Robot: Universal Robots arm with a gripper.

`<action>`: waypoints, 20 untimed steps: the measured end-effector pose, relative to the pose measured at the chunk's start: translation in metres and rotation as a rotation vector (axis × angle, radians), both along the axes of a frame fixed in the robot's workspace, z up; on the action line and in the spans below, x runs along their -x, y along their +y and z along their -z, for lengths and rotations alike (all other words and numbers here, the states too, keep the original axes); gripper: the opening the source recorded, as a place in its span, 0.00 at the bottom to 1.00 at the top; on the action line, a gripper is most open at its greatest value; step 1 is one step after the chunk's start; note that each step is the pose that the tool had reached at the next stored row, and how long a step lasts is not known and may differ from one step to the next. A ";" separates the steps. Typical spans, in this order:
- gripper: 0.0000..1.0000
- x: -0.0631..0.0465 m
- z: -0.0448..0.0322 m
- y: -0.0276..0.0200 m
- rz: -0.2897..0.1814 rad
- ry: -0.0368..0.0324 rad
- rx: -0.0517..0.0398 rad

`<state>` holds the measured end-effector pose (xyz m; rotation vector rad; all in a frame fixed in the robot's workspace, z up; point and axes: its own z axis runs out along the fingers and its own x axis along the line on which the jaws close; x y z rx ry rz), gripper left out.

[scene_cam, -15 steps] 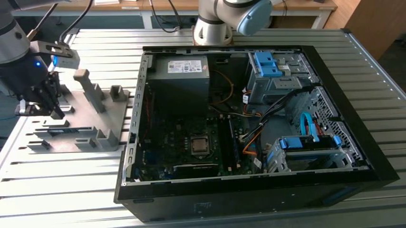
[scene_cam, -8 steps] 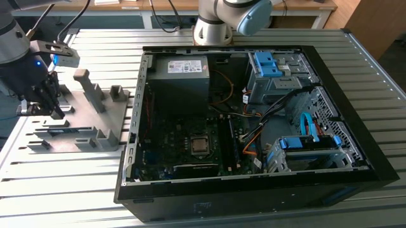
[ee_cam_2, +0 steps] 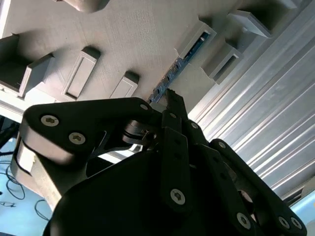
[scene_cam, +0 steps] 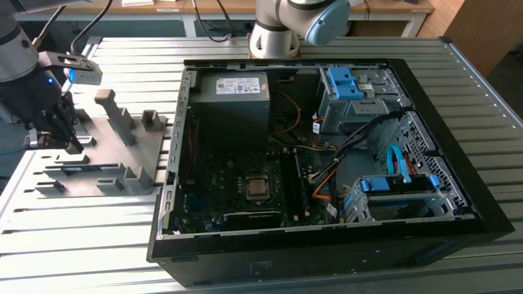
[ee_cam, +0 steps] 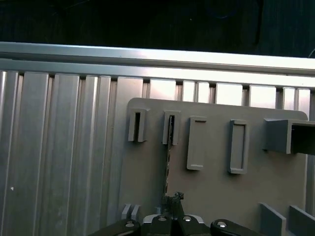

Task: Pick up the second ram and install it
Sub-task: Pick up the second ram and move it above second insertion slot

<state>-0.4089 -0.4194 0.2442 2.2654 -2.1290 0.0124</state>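
The gripper (ee_cam: 172, 198) hangs above the second ram (ee_cam: 168, 162), which stands on edge in the grey fixture plate (ee_cam: 211, 196); it is shut and does not pinch the ram, and a clean pick probably needs a square, centred hold.

The second ram (ee_cam_2: 174, 70) is a long, thin, dark stick. It stands on its thin edge in the slots of a grey holder (ee_cam_2: 128, 34). The shut pincer (ee_cam_2: 171, 96) hovers above it, not touching it. The stick runs straight away from the pincer, and a bit of blue shows near the far end.
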 end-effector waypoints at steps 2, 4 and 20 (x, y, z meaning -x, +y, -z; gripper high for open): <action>0.10 0.000 0.0000 0.0000 -0.016 0.0000 0.0000; 0.10 0.000 -0.0001 0.0000 -0.022 0.0002 -0.0033; 0.10 0.006 0.0023 0.0000 0.075 -0.0014 -0.0655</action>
